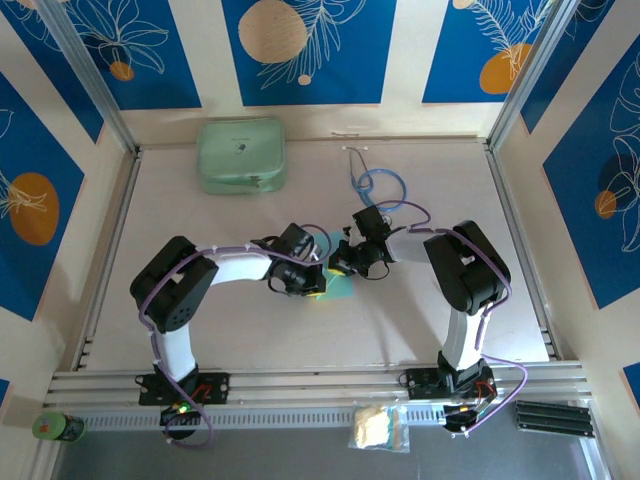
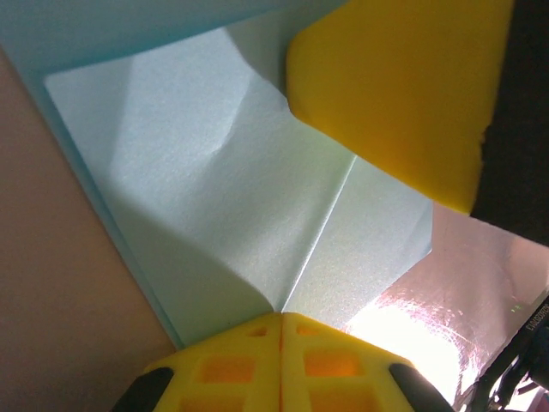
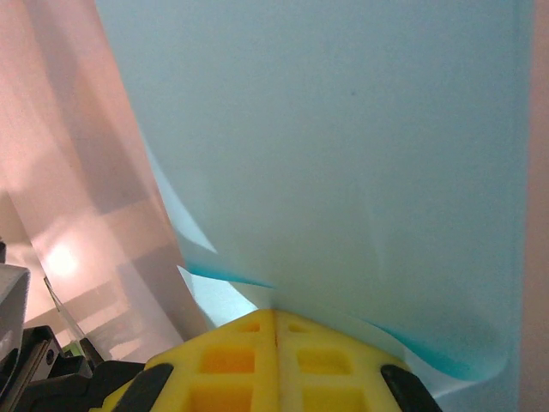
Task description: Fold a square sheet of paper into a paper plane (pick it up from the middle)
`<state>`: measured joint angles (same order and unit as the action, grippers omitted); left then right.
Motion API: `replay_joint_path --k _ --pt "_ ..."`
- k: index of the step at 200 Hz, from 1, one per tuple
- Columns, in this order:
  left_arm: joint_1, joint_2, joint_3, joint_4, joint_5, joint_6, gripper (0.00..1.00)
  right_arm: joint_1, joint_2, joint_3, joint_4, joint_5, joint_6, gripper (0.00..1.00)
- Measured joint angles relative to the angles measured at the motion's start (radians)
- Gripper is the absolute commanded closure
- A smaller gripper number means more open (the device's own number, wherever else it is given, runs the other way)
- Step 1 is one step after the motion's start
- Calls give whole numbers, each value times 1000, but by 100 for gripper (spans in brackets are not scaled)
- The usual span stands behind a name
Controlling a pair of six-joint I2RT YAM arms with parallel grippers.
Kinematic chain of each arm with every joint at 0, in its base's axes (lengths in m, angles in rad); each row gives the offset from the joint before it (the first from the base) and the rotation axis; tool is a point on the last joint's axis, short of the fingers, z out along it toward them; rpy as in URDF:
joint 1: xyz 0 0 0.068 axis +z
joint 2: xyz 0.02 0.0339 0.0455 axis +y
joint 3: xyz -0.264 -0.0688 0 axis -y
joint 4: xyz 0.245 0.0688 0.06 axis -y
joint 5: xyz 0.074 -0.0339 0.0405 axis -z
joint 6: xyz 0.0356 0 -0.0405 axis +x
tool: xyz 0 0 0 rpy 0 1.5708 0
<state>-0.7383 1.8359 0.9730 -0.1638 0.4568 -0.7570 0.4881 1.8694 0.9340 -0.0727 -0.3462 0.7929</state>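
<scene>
The yellow pads of my left gripper are pinched together on the thin, creased, light-blue square sheet of paper, which my right gripper clamps from the other side, at the middle of the pale table.

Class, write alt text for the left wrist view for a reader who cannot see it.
The left gripper, yellow fingers shut, pinches a creased light-blue sheet of paper at its near edge. Another yellow finger overlaps the sheet at upper right; tan table at left.
</scene>
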Motion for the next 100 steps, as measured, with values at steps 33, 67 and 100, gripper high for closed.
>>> replay_joint_path --k 33,67,100 --pt "-8 -42 -54 21 -25 0 94 0 0 0 -1 -2 0 100" --pt "-18 -102 -106 -8 -49 -4 96 0 1 0 -1 -3 0 100" --pt "-25 -179 -135 -34 -81 -29 96 0 1 0 0 -3 0 100"
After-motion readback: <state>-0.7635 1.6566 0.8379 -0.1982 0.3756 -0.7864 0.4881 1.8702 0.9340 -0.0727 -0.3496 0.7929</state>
